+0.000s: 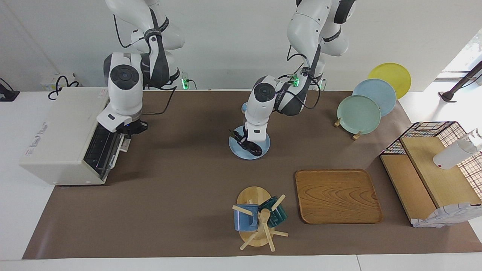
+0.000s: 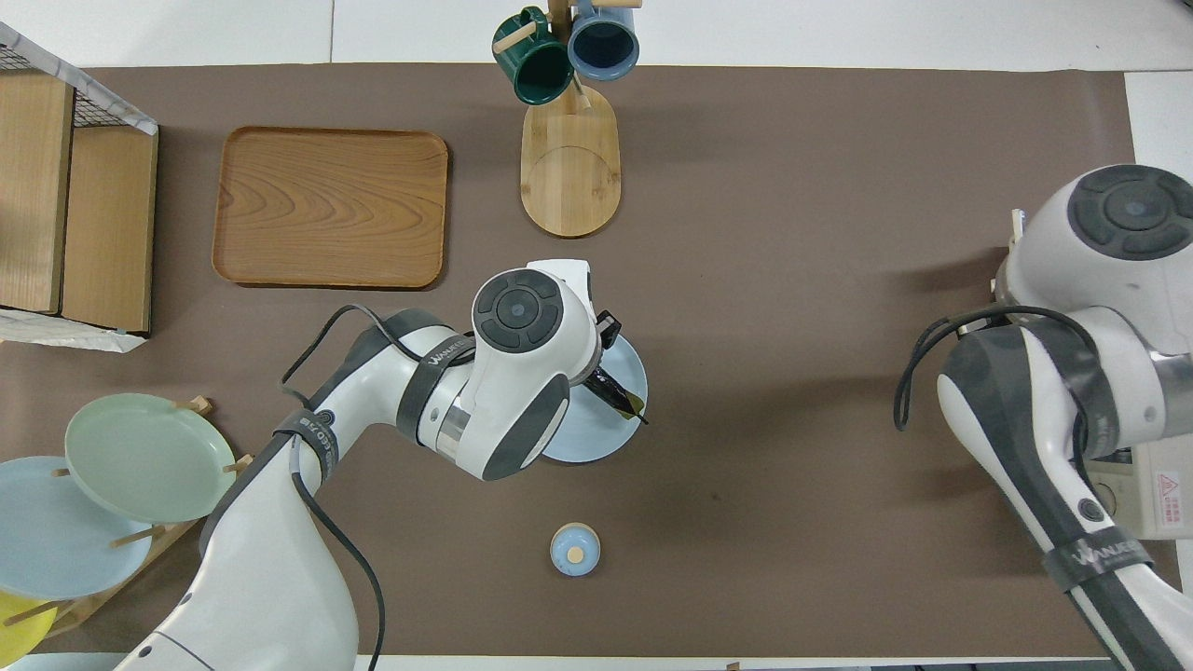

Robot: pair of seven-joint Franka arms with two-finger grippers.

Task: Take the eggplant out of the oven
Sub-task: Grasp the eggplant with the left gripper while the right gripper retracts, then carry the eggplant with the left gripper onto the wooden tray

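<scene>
The off-white oven (image 1: 64,128) stands at the right arm's end of the table, its dark glass door (image 1: 101,150) turned toward the table's middle and seemingly folded down. In the overhead view only a corner of the oven (image 2: 1156,494) shows under the right arm. My right gripper (image 1: 131,128) is at the end of the door's bar handle that is nearer to the robots. The dark eggplant (image 1: 236,136) lies slanted on a light blue plate (image 1: 264,148) at the table's middle. My left gripper (image 1: 250,146) is down on the plate, shut on the eggplant (image 2: 626,403).
A mug tree (image 1: 258,218) and a wooden tray (image 1: 337,195) stand farther from the robots than the plate. A rack of plates (image 1: 359,114) and a wire shelf (image 1: 433,169) are at the left arm's end. A small blue jar (image 2: 575,548) sits nearer to the robots than the plate.
</scene>
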